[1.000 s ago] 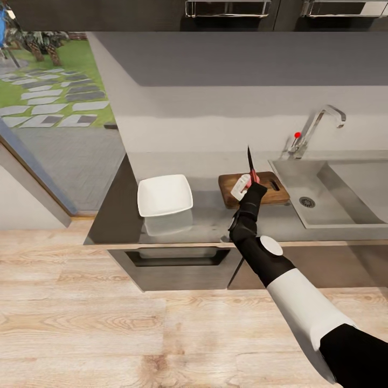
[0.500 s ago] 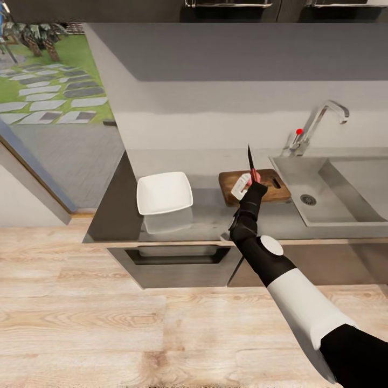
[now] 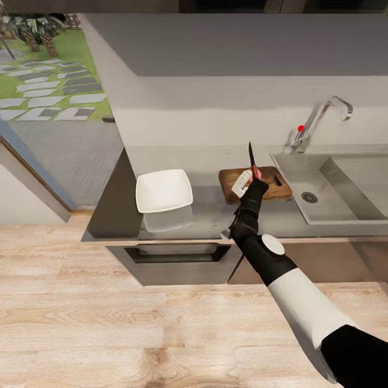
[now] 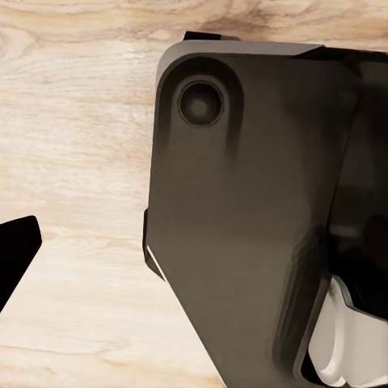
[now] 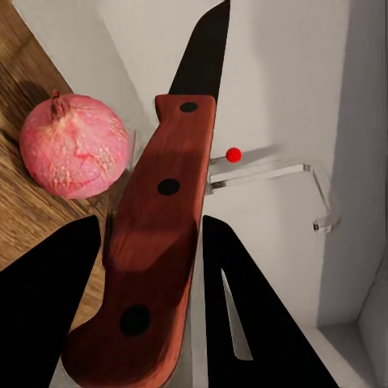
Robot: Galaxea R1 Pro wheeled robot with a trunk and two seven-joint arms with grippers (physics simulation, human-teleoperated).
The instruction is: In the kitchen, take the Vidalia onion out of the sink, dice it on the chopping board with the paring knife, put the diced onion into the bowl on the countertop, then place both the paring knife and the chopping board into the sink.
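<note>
Above the chopping board, right claw clamps the paring knife (blade upright, tip toward the wall).

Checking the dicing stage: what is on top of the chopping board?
The Vidalia onion sits whole on the chopping board. In the head view the right gripper, holding the paring knife, covers the onion.

Even, bright simulated light, no harsh glare. Glossy tabletop mirrors the bowl faintly. Broad soft shadow band across upper wall. Renders slightly soft w/ compression blur; right-wrist knife sharp, handle base shaded.
</note>
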